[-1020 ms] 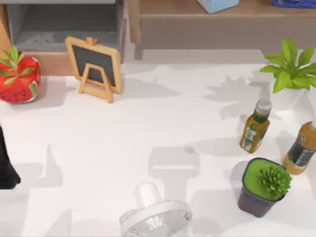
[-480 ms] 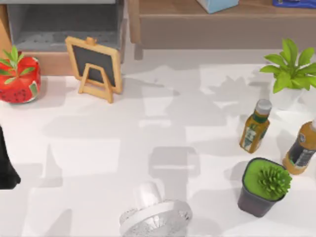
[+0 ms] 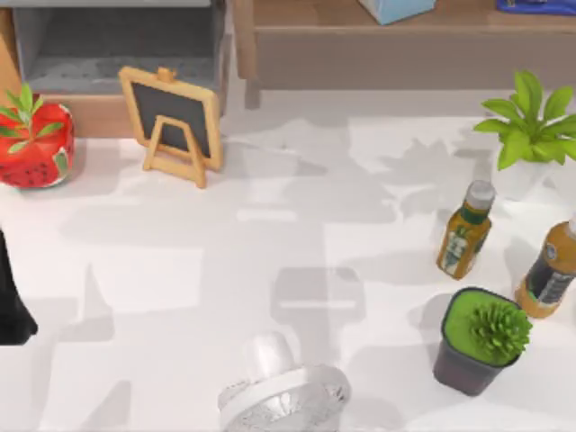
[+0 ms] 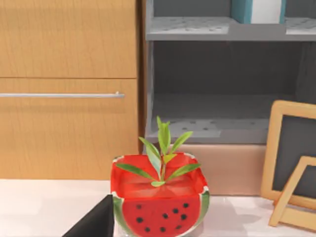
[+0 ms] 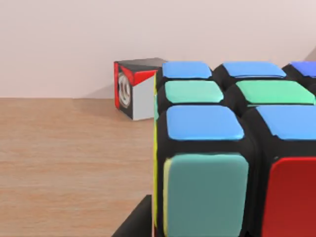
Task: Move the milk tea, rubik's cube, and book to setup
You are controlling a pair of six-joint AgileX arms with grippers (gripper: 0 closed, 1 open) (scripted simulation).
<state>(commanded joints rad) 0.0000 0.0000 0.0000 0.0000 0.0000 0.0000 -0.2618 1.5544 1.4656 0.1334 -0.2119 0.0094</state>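
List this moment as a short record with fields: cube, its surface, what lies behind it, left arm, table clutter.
cube: black-edged rubik's cube with blue, green, teal and red stickers, close before the right wrist camera
surface: light wooden shelf
behind cube: small red, grey and white box
left arm: black, at the table's left edge, facing the red watermelon-pattern planter
table clutter: wooden-framed chalkboard easel, white desk fan, two amber bottles

A broad bare stretch of the white table [image 3: 225, 252] is left open across the middle. The back left is obstructed by the watermelon planter [image 3: 34, 142] and the small chalkboard easel [image 3: 173, 121]. The right side is crowded by two bottles [image 3: 465, 229], a dark succulent pot [image 3: 477, 340] and a leafy plant [image 3: 529, 121] (all near each other). The near edge is blocked by a white fan [image 3: 281, 389].
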